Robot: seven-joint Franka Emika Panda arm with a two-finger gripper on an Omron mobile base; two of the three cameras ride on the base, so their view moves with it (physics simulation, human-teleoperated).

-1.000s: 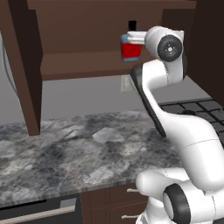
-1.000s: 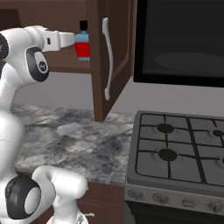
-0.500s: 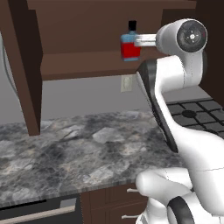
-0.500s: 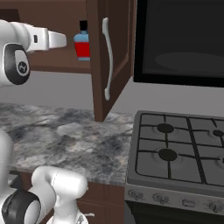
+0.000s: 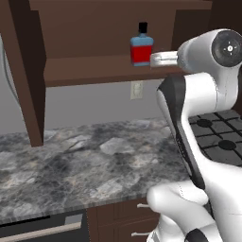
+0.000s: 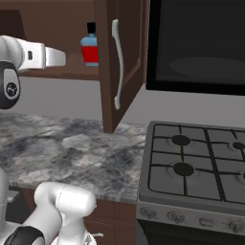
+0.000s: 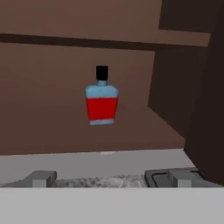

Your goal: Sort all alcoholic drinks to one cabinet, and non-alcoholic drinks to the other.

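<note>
The blue bottle (image 7: 101,103) stands upright on the cabinet shelf (image 5: 94,68); my gripper (image 7: 114,178), spread wide and empty, faces it. Likely rigid, slick glass, best pinched across its flat sides

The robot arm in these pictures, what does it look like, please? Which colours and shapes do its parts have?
The arm has smooth, rounded glossy white shells, with dark grey bands at the joints. A round dark cap with a small pale centre closes the big joint. The gripper ends in two small blocky grey fingertips. I see no loose cables.
</note>
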